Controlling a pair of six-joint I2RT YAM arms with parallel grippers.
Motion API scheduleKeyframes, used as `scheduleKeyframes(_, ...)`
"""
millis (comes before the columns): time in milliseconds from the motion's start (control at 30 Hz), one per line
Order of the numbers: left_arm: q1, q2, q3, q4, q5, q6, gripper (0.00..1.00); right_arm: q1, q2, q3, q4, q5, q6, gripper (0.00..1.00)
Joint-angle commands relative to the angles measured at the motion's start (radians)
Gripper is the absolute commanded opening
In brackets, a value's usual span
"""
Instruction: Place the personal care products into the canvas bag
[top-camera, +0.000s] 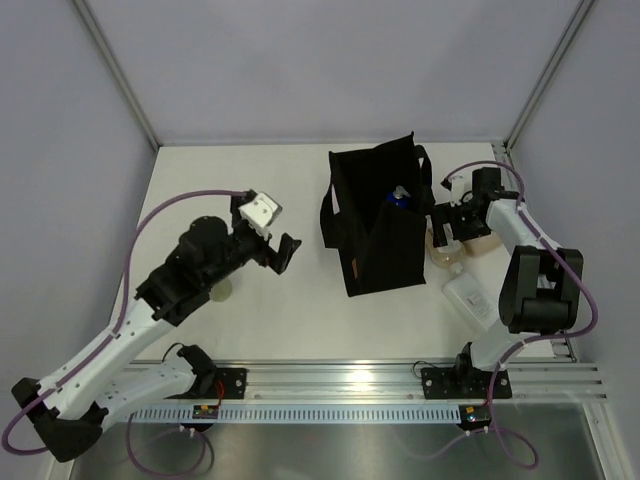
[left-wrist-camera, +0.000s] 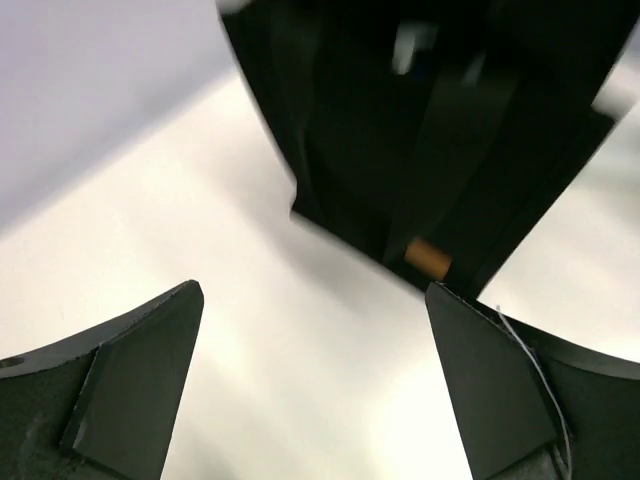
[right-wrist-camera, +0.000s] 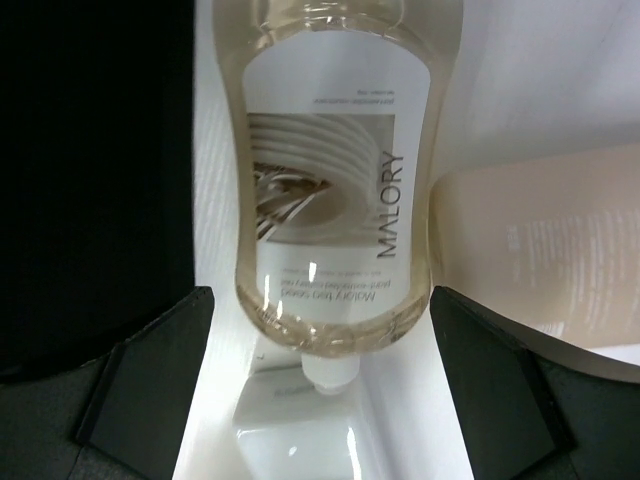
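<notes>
Item, canvas bag (top-camera: 380, 235): stood upright and open-mouthed at mid-desk (top-camera: 230, 180) with a blue-topped product (top-camera: 400, 197) showing inside, and my left gripper (left-wrist-camera: 312, 290) was spread wide and empty just to its left. Item, pale cream bottle (right-wrist-camera: 335, 200): lay just right of the bag between the fingers (right-wrist-camera: 150, 390) of my right gripper (right-wrist-camera: 322, 300), which was wide and not clamped, with gaps on both sides. Items, beige pouch (right-wrist-camera: 540, 250) beside that bottle and flat white bottle (top-camera: 468, 298) nearer my right arm's base: both were outside the bag.
</notes>
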Motion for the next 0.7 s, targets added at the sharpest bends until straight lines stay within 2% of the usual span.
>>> scheduleKeyframes(0, 0.002, -0.011, -0.122, 0.005, -0.116, 0.020, 0.99, 0.036, 0.066, 0.081, 0.038, 0.060, 0.017, 0.99)
scheduleKeyframes(267, 0.003, -0.002, -0.153, -0.012, -0.157, 0.033, 0.99, 0.062, 0.187, 0.165, 0.035, 0.031, -0.029, 0.99)
scheduleKeyframes(467, 0.003, -0.014, -0.164, -0.010, -0.174, 0.036, 0.99, 0.082, 0.270, 0.168, 0.048, 0.167, -0.016, 0.99)
scheduleKeyframes(567, 0.003, -0.015, -0.168, -0.009, -0.172, 0.038, 0.99, 0.082, 0.281, 0.151, 0.058, 0.206, -0.014, 0.95)
scheduleKeyframes(667, 0.003, -0.011, -0.167, -0.010, -0.171, 0.038, 0.99, 0.082, 0.258, 0.131, 0.062, 0.187, -0.005, 0.83)
